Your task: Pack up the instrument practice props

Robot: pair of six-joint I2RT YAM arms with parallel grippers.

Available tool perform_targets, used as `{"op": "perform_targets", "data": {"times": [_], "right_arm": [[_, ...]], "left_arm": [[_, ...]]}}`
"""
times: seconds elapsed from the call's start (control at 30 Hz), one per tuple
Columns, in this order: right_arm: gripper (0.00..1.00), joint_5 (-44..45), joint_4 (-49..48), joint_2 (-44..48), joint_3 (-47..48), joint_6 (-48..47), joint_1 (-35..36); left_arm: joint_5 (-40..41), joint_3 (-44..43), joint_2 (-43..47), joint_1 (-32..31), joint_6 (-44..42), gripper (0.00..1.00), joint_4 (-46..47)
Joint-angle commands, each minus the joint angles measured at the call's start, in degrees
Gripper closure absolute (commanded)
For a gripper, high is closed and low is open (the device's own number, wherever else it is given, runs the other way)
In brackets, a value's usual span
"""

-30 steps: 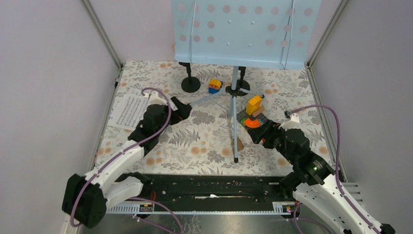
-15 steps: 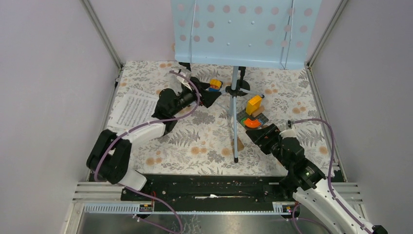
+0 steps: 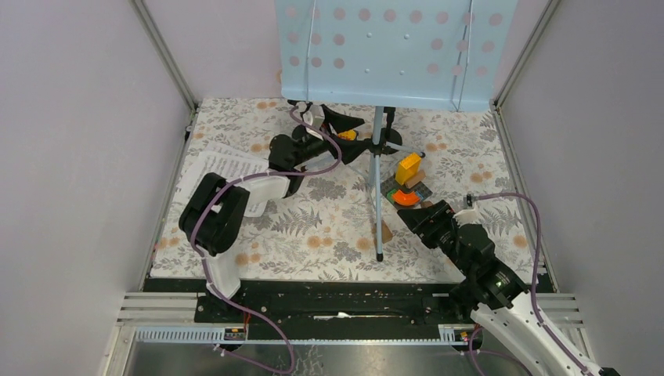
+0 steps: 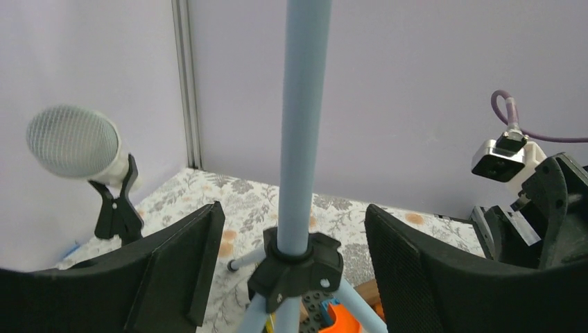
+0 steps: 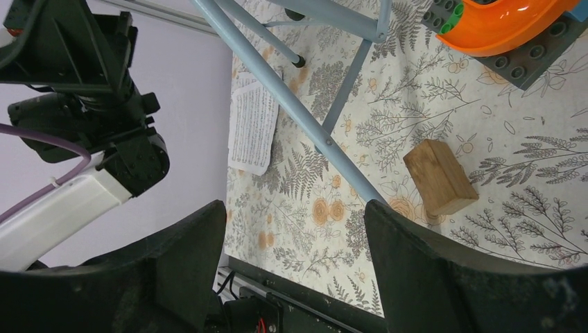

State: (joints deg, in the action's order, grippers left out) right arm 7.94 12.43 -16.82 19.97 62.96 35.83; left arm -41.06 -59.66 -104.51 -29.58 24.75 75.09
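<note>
The light-blue perforated music rack (image 3: 391, 51) stands at the back on a pole (image 3: 377, 145) with tripod legs. My left gripper (image 3: 356, 135) is open just left of the pole. In the left wrist view the pole (image 4: 303, 125) and its black hub (image 4: 297, 267) stand between and beyond the left gripper's (image 4: 291, 270) spread jaws. A mesh-headed microphone (image 4: 73, 142) sits in a black clip holder (image 4: 118, 208). White sheet music (image 3: 227, 168) lies at the left. My right gripper (image 3: 423, 218) is open and empty, low by a tripod leg (image 5: 291, 104).
Colourful toy blocks (image 3: 407, 184) sit right of the pole, with another (image 3: 347, 135) by the left gripper. A brown wooden block (image 3: 386, 233) lies by the front leg and shows in the right wrist view (image 5: 440, 177). A black round base (image 3: 391, 139) stands behind the pole. Walls close in on both sides.
My left arm has swung from beside the sheet music to the back centre, bringing its open gripper up to the rack's pole. My right gripper has stayed in nearly the same place.
</note>
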Motion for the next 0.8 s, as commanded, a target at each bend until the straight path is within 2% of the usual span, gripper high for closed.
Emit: {"op": "perform_targets", "data": {"times": [0.0,0.1,0.2,0.43,0.53,0.67,0.77], "right_arm": [[0.2,2.1,2.6,1.9,2.2,-1.3,-0.2],[0.2,3.0,4.2,2.5,2.7,-1.6,-0.2],[0.2,3.6,5.8,1.9,4.0,-2.7,-0.2],[0.21,3.3,7.0,-1.6,6.2,-4.6,-0.2],[0.24,2.9,5.9,-2.9,6.6,-3.9,-0.2],[0.28,1.2,3.5,-9.3,10.1,-3.7,-0.2],[0.29,-0.9,2.3,-17.1,15.3,-6.3,-0.3]], "left_arm": [[-2.6,-6.3,-2.3,-0.6,-0.1,0.22,2.5],[-2.6,-8.3,-3.0,-1.8,-3.5,0.25,-3.0],[-2.1,-9.6,-3.7,-2.8,-5.3,0.32,-6.1],[-2.3,-13.0,-6.3,-3.9,-4.7,0.47,-8.5],[-2.8,-14.6,-7.0,-4.4,-5.2,0.54,-10.2],[-2.0,-14.4,-6.3,-4.6,-6.3,0.7,-11.1],[-2.4,-14.4,-5.6,-4.6,-6.6,0.89,-12.2]]}}
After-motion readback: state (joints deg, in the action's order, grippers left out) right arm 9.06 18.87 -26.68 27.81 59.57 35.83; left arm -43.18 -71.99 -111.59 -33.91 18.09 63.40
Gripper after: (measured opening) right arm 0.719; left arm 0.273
